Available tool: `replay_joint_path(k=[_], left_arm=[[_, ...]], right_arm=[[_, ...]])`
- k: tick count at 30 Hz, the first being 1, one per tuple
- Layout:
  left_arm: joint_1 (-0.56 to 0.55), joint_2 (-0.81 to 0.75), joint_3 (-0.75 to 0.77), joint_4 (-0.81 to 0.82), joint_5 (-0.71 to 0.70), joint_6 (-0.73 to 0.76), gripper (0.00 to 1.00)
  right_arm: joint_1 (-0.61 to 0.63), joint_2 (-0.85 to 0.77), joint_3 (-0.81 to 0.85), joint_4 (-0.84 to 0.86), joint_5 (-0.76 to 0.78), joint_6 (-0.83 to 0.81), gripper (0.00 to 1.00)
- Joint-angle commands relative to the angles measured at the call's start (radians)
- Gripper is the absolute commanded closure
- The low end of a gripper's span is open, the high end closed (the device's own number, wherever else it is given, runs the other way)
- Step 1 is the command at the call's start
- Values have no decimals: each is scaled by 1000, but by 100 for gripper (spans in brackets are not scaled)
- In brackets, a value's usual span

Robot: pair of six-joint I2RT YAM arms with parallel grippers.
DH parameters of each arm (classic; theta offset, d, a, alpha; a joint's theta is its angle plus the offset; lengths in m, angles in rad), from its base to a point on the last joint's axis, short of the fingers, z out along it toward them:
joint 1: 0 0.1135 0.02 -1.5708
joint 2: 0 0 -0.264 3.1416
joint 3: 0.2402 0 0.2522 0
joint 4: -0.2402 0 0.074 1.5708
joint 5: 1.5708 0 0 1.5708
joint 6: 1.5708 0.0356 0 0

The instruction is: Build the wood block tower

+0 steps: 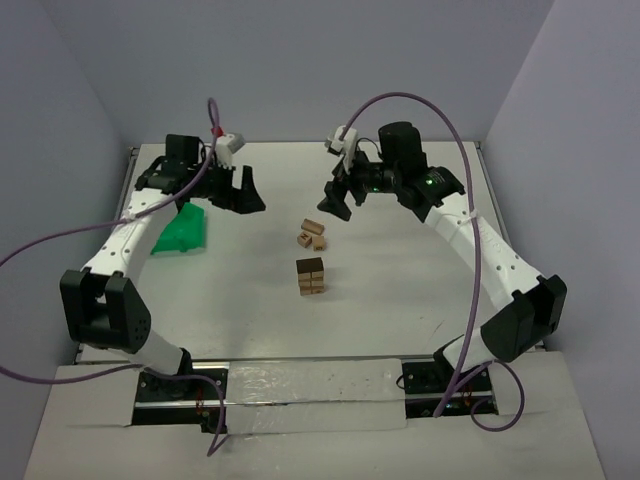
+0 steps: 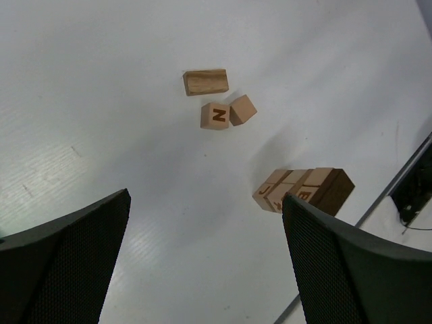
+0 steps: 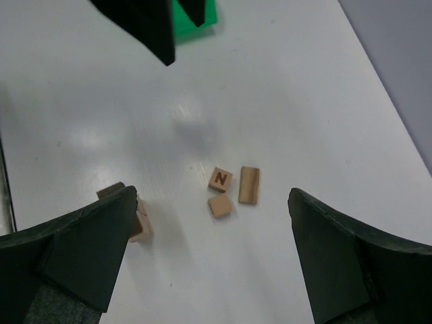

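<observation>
Judged at next-block pickup: right gripper [image 1: 335, 205] & left gripper [image 1: 238, 195] both spread, empty; loose blocks [image 1: 312, 235] just below right gripper, tower [image 1: 311, 276] nearer its base; nxt move needs descent, squared pinch

1. Loose wood blocks [image 1: 313, 234]: three, clustered just above the centre of the top view. They are one flat rectangular block [image 2: 205, 82], one cube marked N [image 2: 214, 115] and one plain cube [image 2: 242, 110].
2. Tower [image 1: 310, 276]: one, at the centre of the top view. Its side shows blocks stacked in layers in the left wrist view; the full count of its blocks cannot be told.
3. Green bin [image 1: 182, 231]: one, left of centre.
4. Grippers: two, the left gripper [image 1: 240, 203] at upper left and the right gripper [image 1: 335, 207] just right of upper centre.
5. Purple cables: two, the left cable [image 1: 60, 240] and the right cable [image 1: 455, 140].
</observation>
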Motion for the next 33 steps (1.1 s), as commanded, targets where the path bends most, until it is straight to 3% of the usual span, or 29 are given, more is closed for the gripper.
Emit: replay_joint_path(k=[1, 5, 9, 14, 24, 33], left_arm=[[-94, 65, 73, 22, -88, 94, 1], [-128, 161, 181, 6, 26, 236, 5], [-130, 314, 306, -60, 172, 315, 15], [-156, 436, 373, -57, 122, 268, 21], [-228, 487, 286, -23, 25, 272, 25], [-268, 543, 295, -23, -9, 323, 30]], right_arm=[[-77, -32, -84, 83, 18, 118, 0], [-147, -61, -176, 81, 5, 137, 0], [-201, -82, -226, 74, -11, 156, 0], [-263, -114, -296, 78, 1, 156, 0], [-292, -145, -403, 49, 18, 107, 0], [-303, -115, -395, 29, 28, 105, 0]])
